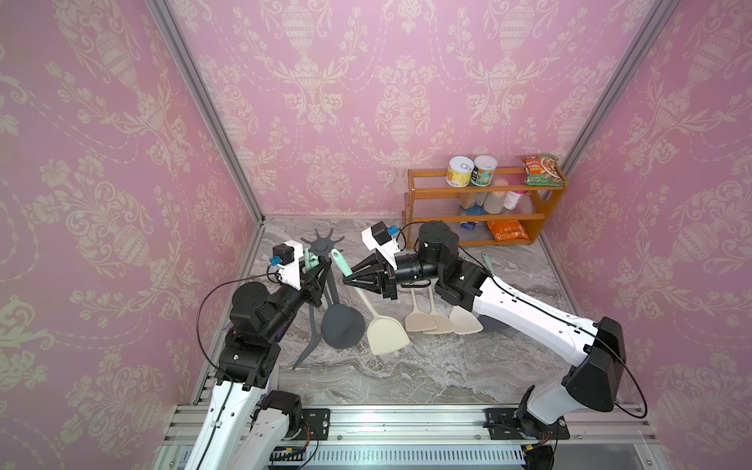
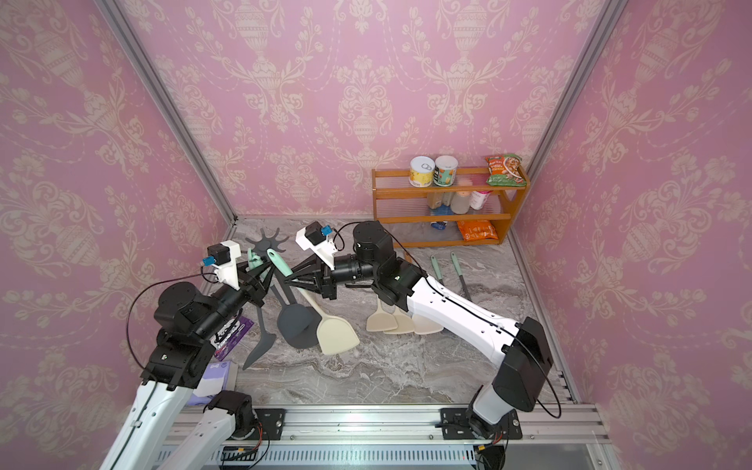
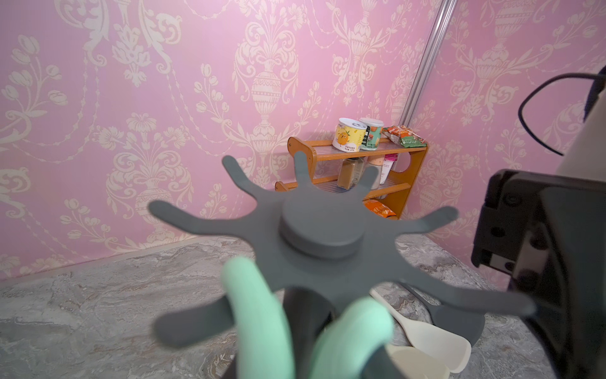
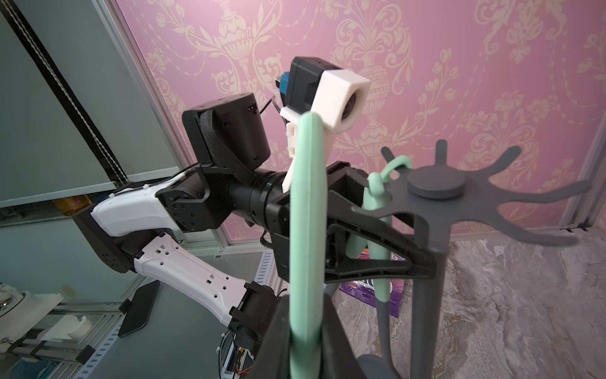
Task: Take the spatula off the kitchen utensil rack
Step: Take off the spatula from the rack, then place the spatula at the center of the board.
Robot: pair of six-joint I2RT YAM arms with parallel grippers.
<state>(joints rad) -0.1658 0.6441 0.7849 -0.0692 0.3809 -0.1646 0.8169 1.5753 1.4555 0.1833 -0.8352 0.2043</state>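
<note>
The kitchen utensil rack [image 1: 323,244] stands at the back left of the marble table, its star crown close up in the left wrist view [image 3: 314,226]. My left gripper [image 1: 326,278] is shut on the rack's thin pole just under the crown, as the right wrist view shows [image 4: 424,262]. The spatula [image 1: 386,333] has a cream blade and a mint handle [image 4: 306,213]. My right gripper [image 1: 346,280] is shut on that handle [image 4: 305,328]. The handle's top stands beside the crown, apart from the hooks. Other mint-handled utensils [image 4: 377,190] hang on the rack.
Three cream spatulas [image 1: 437,323] lie on the table under my right arm. An orange wooden shelf [image 1: 476,217] with cans and packets stands at the back right. A dark grey utensil [image 1: 305,350] hangs low beside the rack. A purple packet [image 2: 232,329] lies under my left arm.
</note>
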